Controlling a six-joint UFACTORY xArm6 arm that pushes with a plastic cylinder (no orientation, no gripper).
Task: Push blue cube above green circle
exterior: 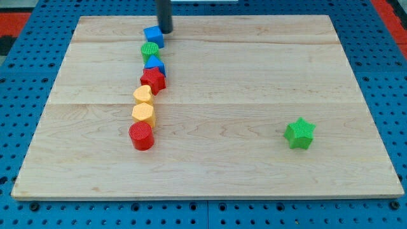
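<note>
My tip [165, 30], the lower end of a bare rod with no jaws to open or close, touches the far right side of the blue cube [153, 36]. This cube lies on the table [254, 76] just beyond the green circle [149, 51]. Nearer follow a second blue block [154, 64], a red star [153, 80], two yellow blocks [144, 104] and a red cylinder [142, 136]. A green star [299, 133] sits well apart at near right.
</note>
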